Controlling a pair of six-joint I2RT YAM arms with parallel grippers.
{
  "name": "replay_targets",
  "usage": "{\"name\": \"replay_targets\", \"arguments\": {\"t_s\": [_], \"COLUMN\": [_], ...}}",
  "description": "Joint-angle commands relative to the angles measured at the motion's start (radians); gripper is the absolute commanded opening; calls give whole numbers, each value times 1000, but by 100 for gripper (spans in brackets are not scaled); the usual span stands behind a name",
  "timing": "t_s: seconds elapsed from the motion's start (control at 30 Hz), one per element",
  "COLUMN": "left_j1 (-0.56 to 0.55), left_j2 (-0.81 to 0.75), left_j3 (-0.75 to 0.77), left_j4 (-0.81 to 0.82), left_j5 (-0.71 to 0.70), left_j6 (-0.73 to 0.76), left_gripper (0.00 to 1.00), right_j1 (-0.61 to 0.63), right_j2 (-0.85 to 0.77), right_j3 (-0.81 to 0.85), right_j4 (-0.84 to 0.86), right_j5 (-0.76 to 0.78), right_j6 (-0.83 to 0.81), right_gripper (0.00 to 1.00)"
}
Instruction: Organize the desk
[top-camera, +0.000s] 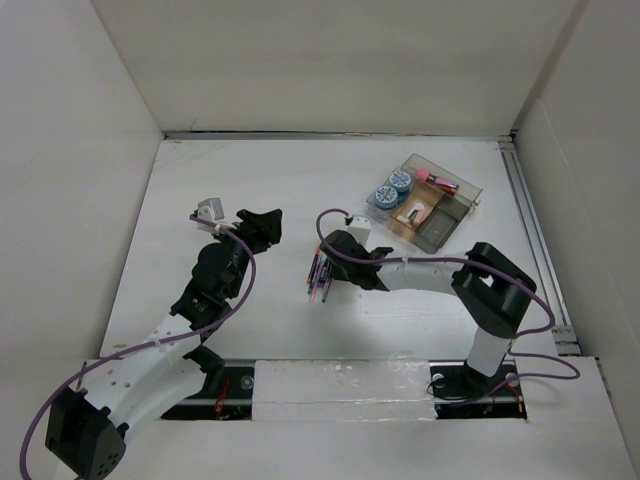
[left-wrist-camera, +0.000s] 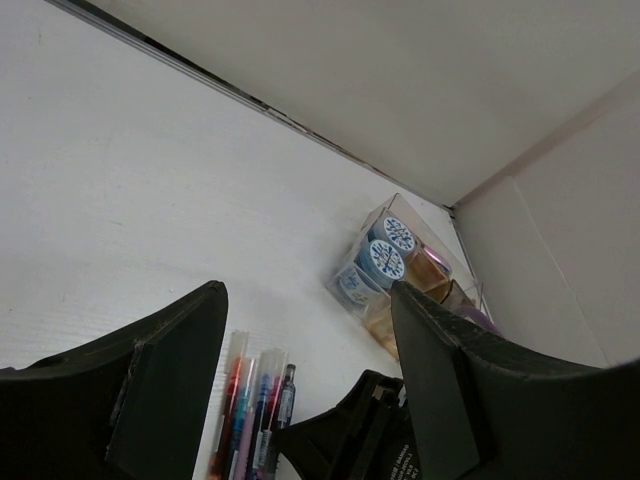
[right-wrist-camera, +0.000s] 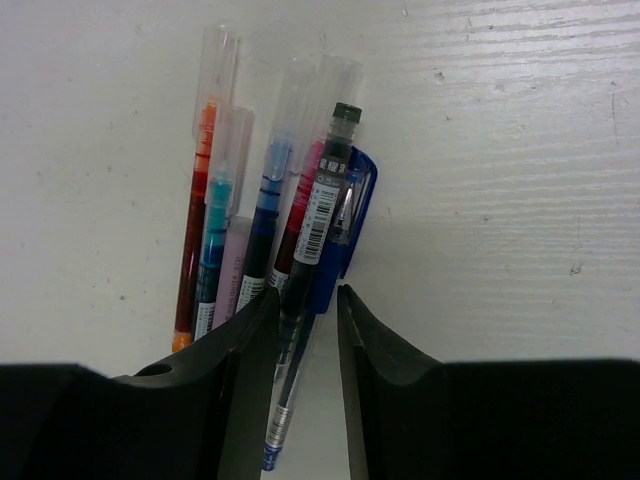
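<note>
Right gripper (right-wrist-camera: 308, 300) jaws part open at black pen (right-wrist-camera: 325, 190), other pens (right-wrist-camera: 215, 200) part-hidden, left gripper (left-wrist-camera: 308, 300) spread

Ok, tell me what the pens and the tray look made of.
Pens: apparently plastic. The clear glossy caps and barrels show coloured ink inside, and one bears a printed barcode label.
Tray: clear, faintly amber hard plastic, possibly acrylic. Its contents show through the walls.
</note>
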Motion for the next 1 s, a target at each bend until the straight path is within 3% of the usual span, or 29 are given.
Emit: {"name": "replay_targets", "arguments": {"t_s": [0.0,0.3,0.5,0.83,0.97], "left_j1": [-2,-2,-2,-2,-2], "left_j2": [-7,-7,-7,-5,-3], "left_j3": [-1,-5,-4,-7,-5], "left_j4": [48,45,45,53,54], "left_j5": [5,-5,-4,-2,5], "left_j6": [8,8,8,6,6], "left_gripper": [63,63,63,63,62], "right_j1": [3,3,3,3,3], "right_j2": [4,29,59,46,62], "right_j3": [40,47,74,34,36], "right_j4": [12,5,-36,-45,-51], "right_j5": [-5,6,22,33,27], "right_j6": [3,13,19,39,39], "right_gripper": [35,20,26,17,22]}}
